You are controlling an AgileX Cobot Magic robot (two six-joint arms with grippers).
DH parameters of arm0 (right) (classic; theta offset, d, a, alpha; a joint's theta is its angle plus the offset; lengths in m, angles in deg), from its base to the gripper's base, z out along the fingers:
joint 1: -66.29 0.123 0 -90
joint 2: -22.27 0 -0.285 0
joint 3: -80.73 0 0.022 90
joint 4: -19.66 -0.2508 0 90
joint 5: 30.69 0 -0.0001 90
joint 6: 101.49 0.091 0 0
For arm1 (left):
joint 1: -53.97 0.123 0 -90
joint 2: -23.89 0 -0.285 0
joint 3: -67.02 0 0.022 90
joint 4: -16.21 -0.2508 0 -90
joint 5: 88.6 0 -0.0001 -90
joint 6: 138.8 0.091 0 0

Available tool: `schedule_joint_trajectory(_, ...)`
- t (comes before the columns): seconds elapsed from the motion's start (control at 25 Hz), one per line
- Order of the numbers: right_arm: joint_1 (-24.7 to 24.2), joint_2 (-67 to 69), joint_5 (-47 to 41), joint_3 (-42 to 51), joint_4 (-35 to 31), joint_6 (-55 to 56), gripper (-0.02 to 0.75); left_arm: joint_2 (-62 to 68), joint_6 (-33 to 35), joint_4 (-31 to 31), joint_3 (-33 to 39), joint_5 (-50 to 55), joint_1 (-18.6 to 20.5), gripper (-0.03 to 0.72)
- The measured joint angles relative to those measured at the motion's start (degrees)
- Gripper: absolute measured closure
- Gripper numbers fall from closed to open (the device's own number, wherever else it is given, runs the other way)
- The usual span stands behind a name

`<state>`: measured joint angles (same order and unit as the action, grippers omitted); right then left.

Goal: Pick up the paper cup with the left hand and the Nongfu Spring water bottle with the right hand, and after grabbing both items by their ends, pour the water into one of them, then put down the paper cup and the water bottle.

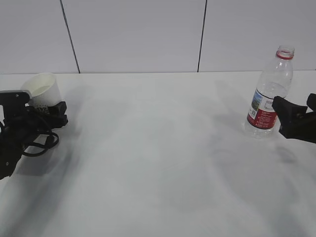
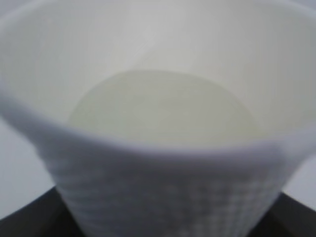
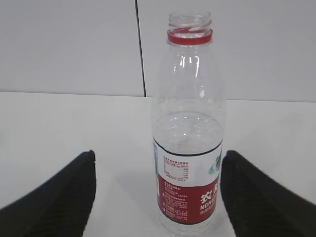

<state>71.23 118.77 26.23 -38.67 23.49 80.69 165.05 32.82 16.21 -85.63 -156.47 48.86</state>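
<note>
The white dimpled paper cup [image 1: 42, 90] stands at the far left of the table, and its open mouth fills the left wrist view [image 2: 163, 123]. My left gripper [image 1: 52, 109] is shut on the cup low down. Its black fingers [image 2: 34, 222] press against the wall on both sides. The uncapped Nongfu Spring water bottle [image 1: 269, 94] stands upright at the far right. My right gripper [image 1: 279, 116] is open at the bottle's label. In the right wrist view the bottle [image 3: 190, 148] stands nearer the right finger [image 3: 256, 197]. Water [image 3: 190, 128] seems to reach just above the label.
The white table [image 1: 158, 158] runs between the two arms. A white panelled wall [image 1: 138, 34] stands behind it. A loop of the left arm's cable [image 1: 39, 144] hangs beside the gripper.
</note>
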Motion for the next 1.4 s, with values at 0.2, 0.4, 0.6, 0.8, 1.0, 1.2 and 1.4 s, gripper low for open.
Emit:
schedule_joint_trajectory(0.2,0.00,0.00,-0.14,0.00,0.00,0.14,0.150,0.00,0.12,0.00,0.00,0.12,0.00,0.076)
schedule_joint_trajectory(0.4,0.00,0.00,-0.28,0.00,0.46,0.84,0.150,0.58,0.12,0.00,0.00,1.59,0.00,0.029)
schedule_joint_trajectory(0.6,0.00,0.00,-0.32,0.00,0.73,1.13,0.150,0.58,1.09,0.00,0.00,1.59,0.00,0.024)
schedule_joint_trajectory(0.8,0.00,0.00,-0.32,0.00,0.73,1.25,0.150,-2.21,2.33,0.00,3.03,1.59,0.00,0.023)
schedule_joint_trajectory(1.0,0.00,0.00,-0.32,0.00,0.73,1.25,0.150,-5.21,2.55,0.00,6.63,1.68,0.00,0.023)
schedule_joint_trajectory(1.2,0.00,0.00,-0.41,0.00,0.83,1.25,0.151,-9.05,2.58,0.00,10.24,1.68,0.00,0.024)
schedule_joint_trajectory(1.4,0.00,0.00,-0.41,0.00,0.83,1.25,0.151,-12.69,2.58,0.00,14.96,1.68,0.00,0.027)
